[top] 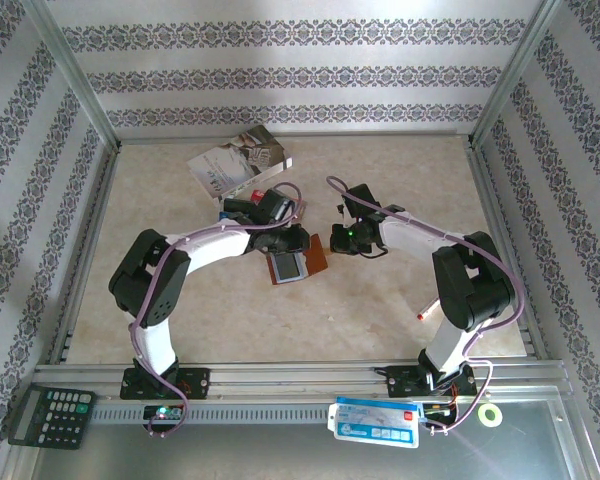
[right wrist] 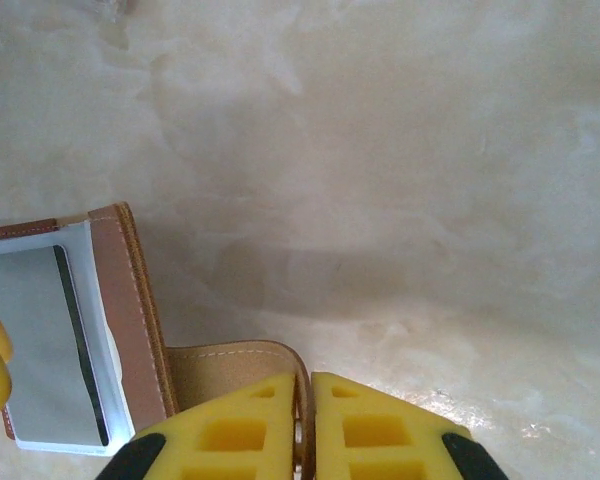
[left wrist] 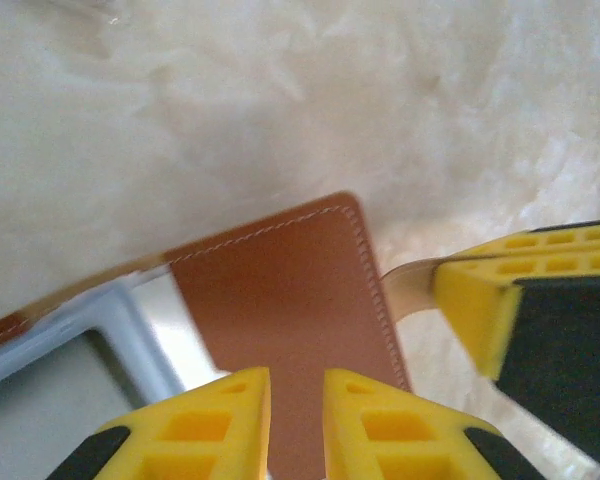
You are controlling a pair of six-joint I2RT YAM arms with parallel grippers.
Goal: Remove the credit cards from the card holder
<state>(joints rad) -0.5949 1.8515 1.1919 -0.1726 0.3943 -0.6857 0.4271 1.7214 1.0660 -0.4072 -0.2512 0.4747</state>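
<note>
One card holder (left wrist: 280,300), tab (right wrist: 230,362) pinched by right tool (right wrist: 305,390), left tool (left wrist: 297,390) narrow, grip unclear

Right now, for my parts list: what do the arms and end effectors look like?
The left arm and right arm have white links, black joints and purple cables. The left end effector and right end effector have yellow fingers with square cut-outs.

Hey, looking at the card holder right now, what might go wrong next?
The right gripper pinches the card holder only by its small tab; a pull may slip it free. On the left gripper the jaws stand slightly apart over the leather, so it may shift or fold shut.
</note>
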